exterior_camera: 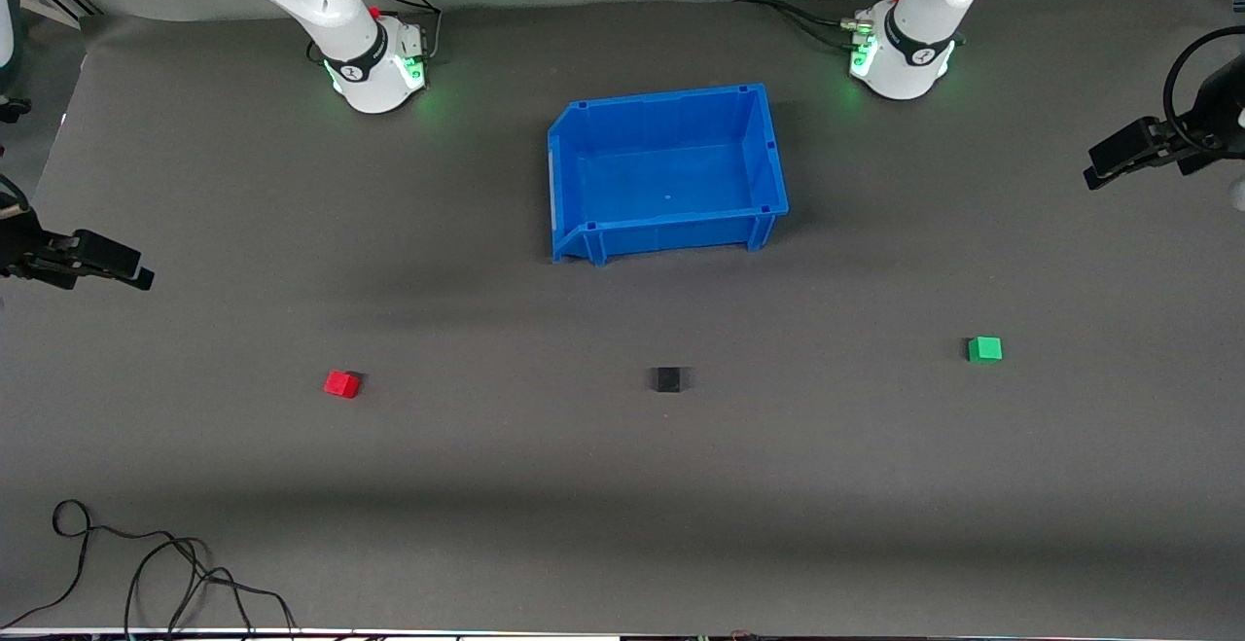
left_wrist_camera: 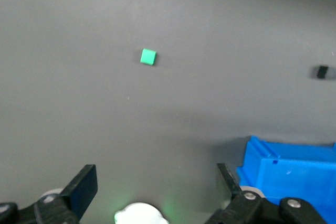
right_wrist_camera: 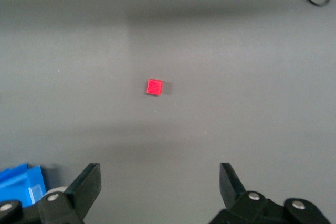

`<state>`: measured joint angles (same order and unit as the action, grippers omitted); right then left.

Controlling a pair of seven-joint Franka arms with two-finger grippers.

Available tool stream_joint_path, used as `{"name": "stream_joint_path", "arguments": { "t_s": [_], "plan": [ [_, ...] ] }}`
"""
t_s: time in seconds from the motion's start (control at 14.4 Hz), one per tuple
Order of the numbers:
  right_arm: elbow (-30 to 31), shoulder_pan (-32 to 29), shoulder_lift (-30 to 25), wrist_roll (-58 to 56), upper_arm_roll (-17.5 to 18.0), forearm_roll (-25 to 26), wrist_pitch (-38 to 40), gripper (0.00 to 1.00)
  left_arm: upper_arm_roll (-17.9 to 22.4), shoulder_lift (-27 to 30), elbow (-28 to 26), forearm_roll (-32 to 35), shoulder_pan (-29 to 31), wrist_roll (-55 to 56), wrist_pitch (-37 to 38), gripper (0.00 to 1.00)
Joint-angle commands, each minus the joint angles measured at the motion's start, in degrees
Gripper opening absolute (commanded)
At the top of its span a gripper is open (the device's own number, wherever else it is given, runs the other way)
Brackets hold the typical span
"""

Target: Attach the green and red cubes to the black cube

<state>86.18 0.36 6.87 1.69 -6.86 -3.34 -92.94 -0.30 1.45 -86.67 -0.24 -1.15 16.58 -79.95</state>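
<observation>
A: Three cubes lie in a loose row on the counter, well apart: the black cube (exterior_camera: pixel 667 379) mid-counter, the red cube (exterior_camera: pixel 341 384) toward the right arm's end, the green cube (exterior_camera: pixel 984 349) toward the left arm's end. All sit nearer the front edge than the blue bin (exterior_camera: pixel 667 170), and none touches another.

B: So the step in hand is the first reach?

A: I judge so. Each arm should drop squarely over its own cube, fingers straddling two flat faces, and close low so the cube cannot twist. The black one is best left where it is and the coloured ones brought to its sides.

B: And the arms?

A: The right pincer (exterior_camera: pixel 117 263) hangs raised over the counter's edge at the right arm's end, fingers (right_wrist_camera: pixel 86 184) spread wide, empty, the red cube showing below it. The left pincer (exterior_camera: pixel 1119 157) hangs over the edge at the left arm's end, likewise spread and empty, with the green cube in its wrist view.
</observation>
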Motion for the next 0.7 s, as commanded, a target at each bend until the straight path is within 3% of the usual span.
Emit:
{"name": "stream_joint_path", "arguments": {
  "t_s": [0.0, 0.35, 0.49, 0.63],
  "plan": [
    [-0.58, -0.10, 0.07, 11.97, -0.79, -0.70, 3.28, 1.00, 0.38, 0.92, -0.34, -0.11, 1.58, 12.56, 1.91, 1.00],
    [-0.49, 0.69, 1.91, 34.48, -0.70, -0.97, 4.69, 1.00, 1.18, 2.24, -2.09, -8.18, 15.63, 28.04, 1.74, 1.00],
    [-0.49, 0.87, 2.88, 42.92, -0.53, -1.23, 4.78, 1.00, 1.18, 2.24, -4.81, -8.37, 16.45, 31.82, -0.02, 1.00],
    [-0.75, 0.78, 4.72, 53.02, -0.44, -2.02, 4.78, 1.00, 1.09, 2.42, -8.68, -8.46, 16.19, 42.60, -4.49, 1.00]
  ]
}}
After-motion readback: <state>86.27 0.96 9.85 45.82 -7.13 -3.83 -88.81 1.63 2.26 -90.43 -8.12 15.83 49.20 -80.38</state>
